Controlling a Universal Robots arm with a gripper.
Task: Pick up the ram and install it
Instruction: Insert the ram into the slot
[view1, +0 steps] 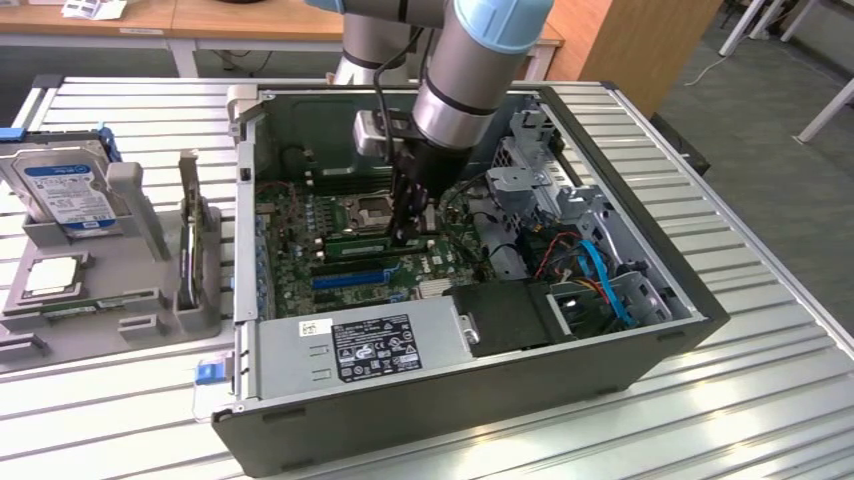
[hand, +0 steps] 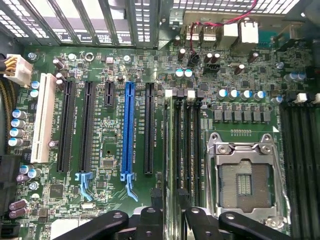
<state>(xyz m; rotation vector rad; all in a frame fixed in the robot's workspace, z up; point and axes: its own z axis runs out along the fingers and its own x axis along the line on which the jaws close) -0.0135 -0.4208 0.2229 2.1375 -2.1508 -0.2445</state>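
Note:
The ram (hand: 170, 145) is a long thin green stick standing on edge in the memory slot nearest the expansion slots, beside the open processor socket (hand: 245, 182). In the exterior view the ram (view1: 358, 243) lies along the motherboard (view1: 300, 225) inside the open computer case. My gripper (hand: 170, 202) is straight above one end of the stick, with a black finger (hand: 156, 197) on each side and a small gap to the board's faces. The gripper (view1: 414, 235) reaches down into the case and its jaws stand open.
Three more black memory slots (hand: 192, 145) run next to the ram. A blue expansion slot (hand: 129, 132) and black ones lie beside them. The power supply (view1: 360, 345) and blue cables (view1: 607, 285) crowd the case's near side. A grey fixture with a hard drive (view1: 60, 190) stands at the exterior view's left.

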